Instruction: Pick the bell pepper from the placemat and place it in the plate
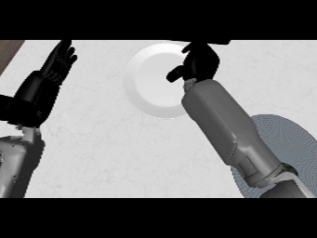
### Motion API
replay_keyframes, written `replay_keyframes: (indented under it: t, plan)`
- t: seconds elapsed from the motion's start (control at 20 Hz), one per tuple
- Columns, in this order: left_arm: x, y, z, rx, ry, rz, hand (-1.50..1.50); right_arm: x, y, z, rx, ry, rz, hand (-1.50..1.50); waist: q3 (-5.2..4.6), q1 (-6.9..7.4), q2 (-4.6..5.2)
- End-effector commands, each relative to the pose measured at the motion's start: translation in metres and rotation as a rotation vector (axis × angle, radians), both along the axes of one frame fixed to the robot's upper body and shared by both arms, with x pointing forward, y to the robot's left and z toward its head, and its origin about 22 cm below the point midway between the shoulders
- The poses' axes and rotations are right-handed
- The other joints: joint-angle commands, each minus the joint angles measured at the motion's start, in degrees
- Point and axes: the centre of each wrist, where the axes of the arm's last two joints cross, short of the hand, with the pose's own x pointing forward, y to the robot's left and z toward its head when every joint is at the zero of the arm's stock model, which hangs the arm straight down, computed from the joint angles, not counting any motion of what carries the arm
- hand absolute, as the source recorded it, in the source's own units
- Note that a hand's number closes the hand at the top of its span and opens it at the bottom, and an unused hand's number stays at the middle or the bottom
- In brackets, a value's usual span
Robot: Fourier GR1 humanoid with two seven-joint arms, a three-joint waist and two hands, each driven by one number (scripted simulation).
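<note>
Right hand (198,65) hangs over the far right part of the white plate (147,79), its fingers curled downward; whether they pinch the bell pepper cannot be told, since the pepper shows nowhere. That plate sits near the counter's (106,148) far edge, at the middle. Close to the near right corner lies the round grey placemat (301,144), partly under the right forearm. Left hand (54,69) rests spread, fingers up, by the left edge.

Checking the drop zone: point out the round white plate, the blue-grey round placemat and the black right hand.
round white plate (141,86), head view, bare left rim
blue-grey round placemat (301,144), head view, bare right part
black right hand (201,62), head view, back of hand
</note>
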Motion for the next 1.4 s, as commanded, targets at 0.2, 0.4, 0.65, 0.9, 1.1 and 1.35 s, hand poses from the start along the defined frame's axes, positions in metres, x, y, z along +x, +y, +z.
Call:
replay_keyframes:
  t: [0.2, 0.4, 0.65, 0.9, 1.1, 1.35]
  plan:
    - [0.005, -0.005, 0.006, 0.0, -0.011, -0.02, 0.0, 0.009, -0.004, -0.001, 0.184, -0.186, -0.039, -1.5, 0.07, 0.95, 0.54]
    - [-0.003, -0.007, 0.0, 0.007, 0.009, -0.039, 0.0, 0.01, -0.007, -0.004, 0.225, -0.346, -0.092, -1.5, 0.07, 1.45, 0.1]
    - [-0.001, -0.006, -0.001, -0.001, 0.013, 0.0, 0.0, 0.01, -0.003, 0.012, 0.352, -0.471, -0.112, -1.5, 0.07, 0.14, -0.46]
    - [-0.002, 0.014, -0.005, 0.0, 0.02, 0.043, 0.0, 0.0, -0.006, -0.002, 0.431, -0.52, -0.15, -1.5, 0.02, -2.18, -1.29]
    - [-0.002, 0.026, -0.008, -0.005, 0.048, 0.077, 0.0, -0.013, -0.018, -0.017, 0.47, -0.563, -0.147, -1.5, 0.03, -4.87, -1.71]
    - [-0.023, 0.051, -0.017, -0.003, 0.044, 0.133, 0.0, -0.042, -0.032, -0.035, 0.479, -0.546, -0.103, -1.5, -0.06, -6.94, -2.49]
